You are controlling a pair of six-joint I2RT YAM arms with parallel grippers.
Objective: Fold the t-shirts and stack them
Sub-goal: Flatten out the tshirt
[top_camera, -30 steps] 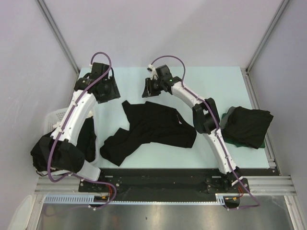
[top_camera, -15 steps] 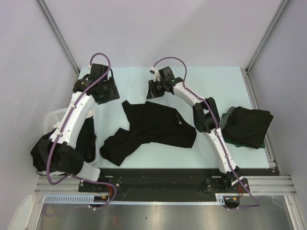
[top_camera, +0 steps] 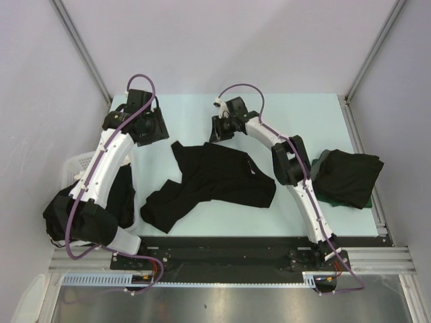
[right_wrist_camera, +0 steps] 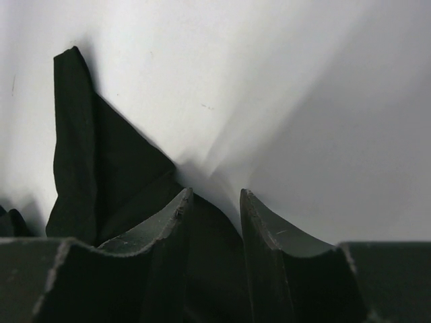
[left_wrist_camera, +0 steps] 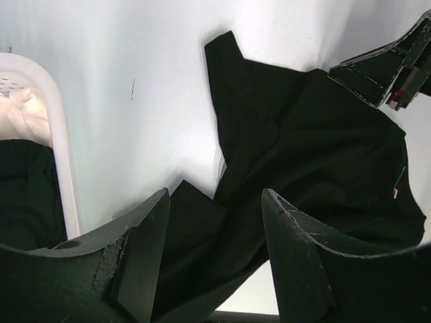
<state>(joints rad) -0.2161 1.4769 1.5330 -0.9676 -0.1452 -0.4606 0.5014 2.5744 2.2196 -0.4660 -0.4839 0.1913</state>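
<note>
Left wrist view: I see the left gripper [left_wrist_camera: 214, 195] with fingers well apart, holding nothing, above the crumpled black cloth t-shirt [left_wrist_camera: 316, 148] on the pale table [left_wrist_camera: 155, 81].

Right wrist view: the right gripper [right_wrist_camera: 214, 195] is partly open and empty, over a corner of that shirt.

Top view: the shirt lies mid-table, and a pile of folded black t-shirts [top_camera: 347, 176] sits at the right edge.

No legible text, label or number anywhere

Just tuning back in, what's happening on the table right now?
The right gripper, open and empty, hovers by the far edge of the crumpled black t-shirt mid-table. The left gripper, also open, hangs off its far-left corner. Folded shirts sit stacked at the right; more shirts hang over the white basket at left.
</note>
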